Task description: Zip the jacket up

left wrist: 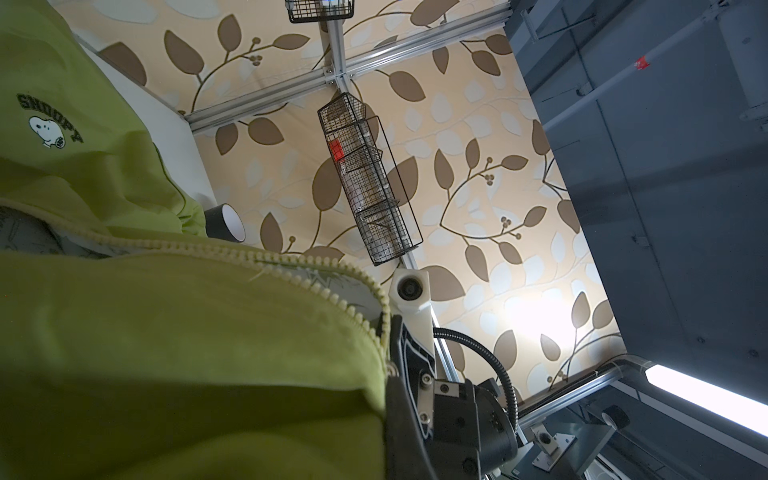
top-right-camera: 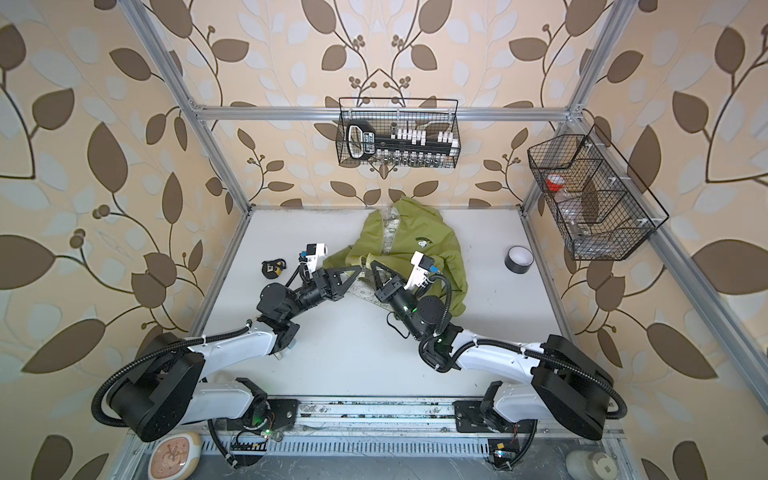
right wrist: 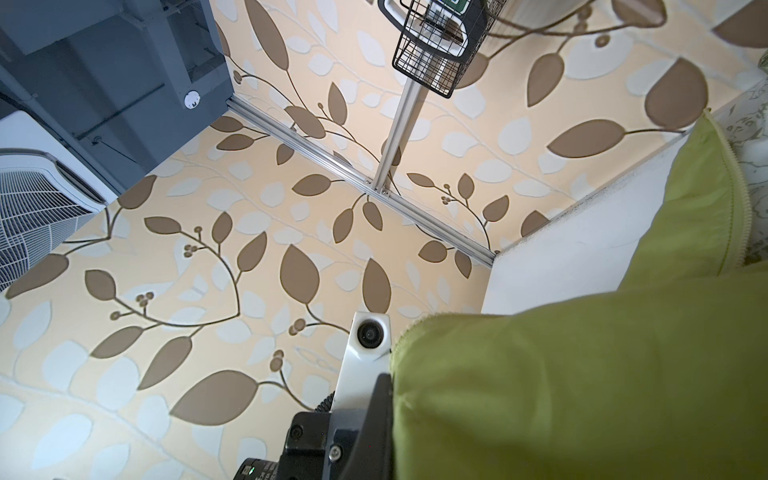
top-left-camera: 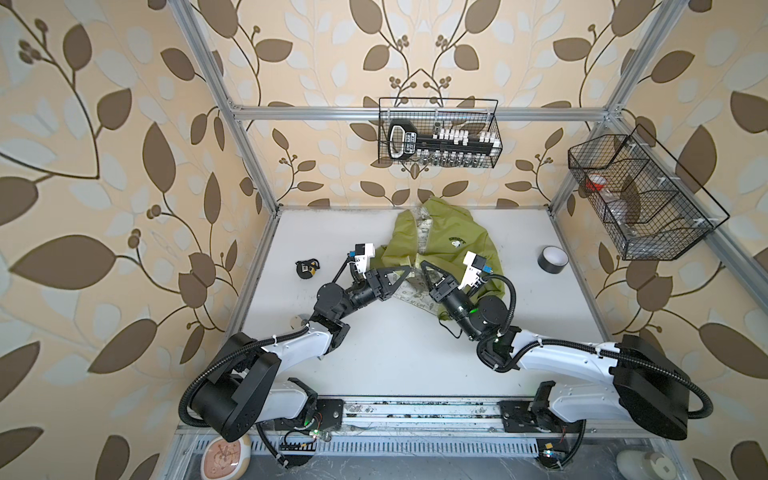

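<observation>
Bringing the front edges together, I reckon.
My left gripper (top-left-camera: 408, 271) and right gripper (top-left-camera: 422, 264) each pinch a lower front edge of the jacket (top-left-camera: 449, 232), which lies toward the table's (top-left-camera: 374, 340) back. Next I must align the zipper teeth (left wrist: 291, 259).

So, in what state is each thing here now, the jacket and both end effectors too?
jacket: unzipped, crumpled, lining showing.
zipper: open, teeth apart.
left end effector: shut on the jacket's front edge.
right end effector: shut on the jacket's other front edge.
tape roll: apart from the jacket, untouched.
</observation>
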`<state>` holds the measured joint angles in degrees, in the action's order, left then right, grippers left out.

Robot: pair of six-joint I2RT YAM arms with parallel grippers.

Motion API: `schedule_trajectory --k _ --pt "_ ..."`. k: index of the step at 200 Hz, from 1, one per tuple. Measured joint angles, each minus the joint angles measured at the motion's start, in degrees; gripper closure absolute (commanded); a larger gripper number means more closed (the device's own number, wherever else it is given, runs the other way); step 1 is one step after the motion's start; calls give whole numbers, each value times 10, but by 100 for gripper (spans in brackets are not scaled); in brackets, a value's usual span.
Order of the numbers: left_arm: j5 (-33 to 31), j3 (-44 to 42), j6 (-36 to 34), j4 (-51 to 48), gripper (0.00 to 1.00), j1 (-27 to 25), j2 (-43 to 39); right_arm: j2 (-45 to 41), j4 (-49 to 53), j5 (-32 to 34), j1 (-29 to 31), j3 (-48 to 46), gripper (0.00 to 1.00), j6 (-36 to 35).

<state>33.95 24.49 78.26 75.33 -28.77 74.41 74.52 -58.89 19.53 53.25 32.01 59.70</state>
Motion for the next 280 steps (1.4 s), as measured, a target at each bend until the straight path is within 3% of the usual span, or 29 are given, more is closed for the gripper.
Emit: schedule_trajectory --k 280 --pt "-15 0 34 0 100 0 -10 -7 -8 -5 15 -13 100 -25"
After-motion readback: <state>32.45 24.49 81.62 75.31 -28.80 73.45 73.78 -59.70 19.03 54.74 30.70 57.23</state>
